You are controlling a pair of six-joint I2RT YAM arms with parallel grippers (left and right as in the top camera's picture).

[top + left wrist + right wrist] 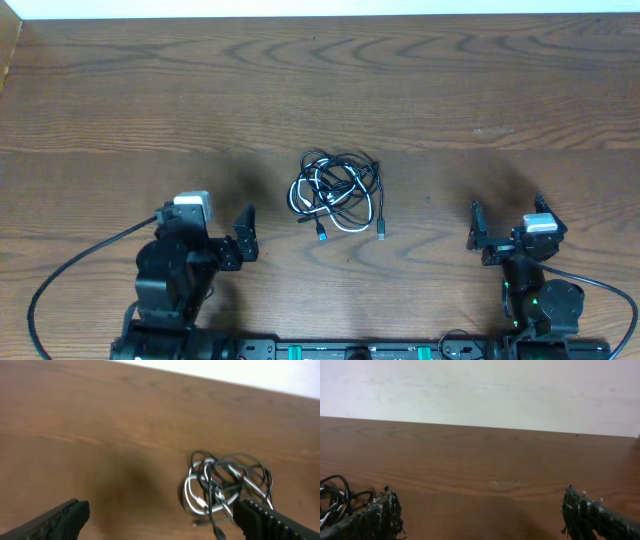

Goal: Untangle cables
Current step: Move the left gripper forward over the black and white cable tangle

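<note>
The cables [335, 193], black cords and one white, lie knotted in a loose heap mid-worktop [480, 90], plug ends trailing toward the arms.

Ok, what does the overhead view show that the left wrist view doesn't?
Only overhead: the left arm and right arm, jaws open on both, flanking the cables without touching them. Only left wrist: a close look at the knot, lying just ahead of one fingertip, off to one side rather than between the jaws. Both: the cables, black and white, in one tangle on the wooden table.
</note>
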